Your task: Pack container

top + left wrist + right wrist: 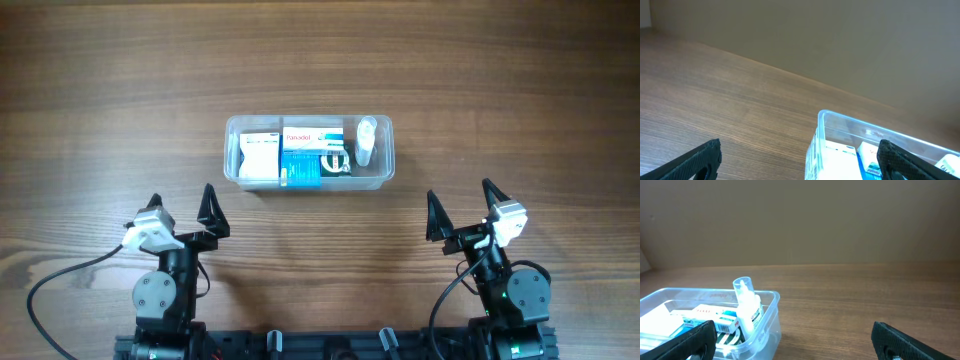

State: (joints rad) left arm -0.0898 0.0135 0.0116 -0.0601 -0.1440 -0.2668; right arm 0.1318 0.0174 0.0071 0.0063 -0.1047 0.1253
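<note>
The container [234,130] is a clear rectangular tub at the table's middle. It holds a white box [260,156] at its left, a blue and white box [302,152], a small green-printed item [334,160] and a small clear bottle [365,139] at its right end. My left gripper [181,212] is open and empty, in front of the tub's left end. My right gripper [462,208] is open and empty, in front and to the right. The tub shows in the left wrist view [823,119] and in the right wrist view [771,298], where the bottle [746,307] stands upright.
The wooden table [110,100] surrounds the tub on all sides. A black cable [60,275] loops by the left arm's base. A plain beige wall [840,220] stands behind the table.
</note>
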